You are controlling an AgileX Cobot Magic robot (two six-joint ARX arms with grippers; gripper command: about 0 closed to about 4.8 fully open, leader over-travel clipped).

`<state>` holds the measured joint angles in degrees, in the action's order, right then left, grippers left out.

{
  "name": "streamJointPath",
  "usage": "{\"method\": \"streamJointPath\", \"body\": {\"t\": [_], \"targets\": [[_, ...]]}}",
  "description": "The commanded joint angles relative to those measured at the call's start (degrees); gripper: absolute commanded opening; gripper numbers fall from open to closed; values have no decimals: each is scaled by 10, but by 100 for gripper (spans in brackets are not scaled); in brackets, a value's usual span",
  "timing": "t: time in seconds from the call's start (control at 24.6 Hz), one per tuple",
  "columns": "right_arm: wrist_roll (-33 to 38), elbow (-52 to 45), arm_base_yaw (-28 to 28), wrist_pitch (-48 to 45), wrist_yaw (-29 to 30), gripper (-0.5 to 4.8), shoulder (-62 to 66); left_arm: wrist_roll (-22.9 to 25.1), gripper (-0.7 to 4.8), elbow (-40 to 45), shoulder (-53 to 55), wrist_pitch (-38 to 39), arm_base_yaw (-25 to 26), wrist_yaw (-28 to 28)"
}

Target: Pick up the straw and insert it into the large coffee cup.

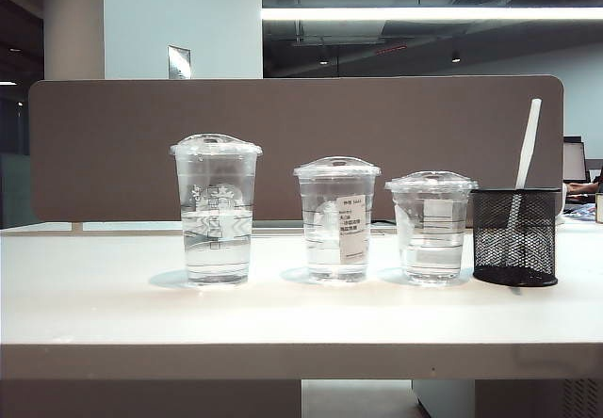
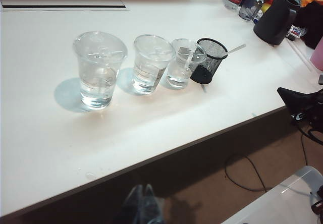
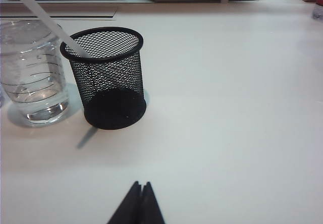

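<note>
A white straw [image 1: 528, 145] leans inside a black mesh holder [image 1: 514, 236] at the far right of a row of three lidded clear cups on a white table [image 1: 283, 314]. The large coffee cup [image 1: 216, 209] stands farthest from the holder. The right gripper [image 3: 141, 186], fingers clenched and empty, hovers before the holder. The left gripper [image 2: 143, 191], blurred, seems clenched and empty, off the table's edge.

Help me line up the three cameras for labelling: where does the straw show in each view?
Exterior view: the straw leans out of the black mesh holder, far right of the row of cups.
Left wrist view: straw pokes from the same holder, beyond the smallest cup.
Right wrist view: straw slants into the holder.
Shared landmark: the mesh holder.
</note>
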<state>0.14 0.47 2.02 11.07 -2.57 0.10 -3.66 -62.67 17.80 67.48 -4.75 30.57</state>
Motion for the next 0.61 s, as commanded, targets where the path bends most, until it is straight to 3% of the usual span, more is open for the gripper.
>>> {"method": "streamJointPath", "body": {"t": [0.04,0.16,0.28,0.61], "targets": [[-2,-4,0,-8,-1,-5,-1,3,-3,-2,0,-12,0,-3],[-2,-4,0,-8,-1,-5,-1,31,-3,-2,0,-28,0,-12],[-2,-4,0,-8,-1,-5,-1,90,-3,-2,0,-23,1,-12],[-2,-4,0,-8,-1,-5,-1,120,-3,6,0,-21,1,-27]]}}
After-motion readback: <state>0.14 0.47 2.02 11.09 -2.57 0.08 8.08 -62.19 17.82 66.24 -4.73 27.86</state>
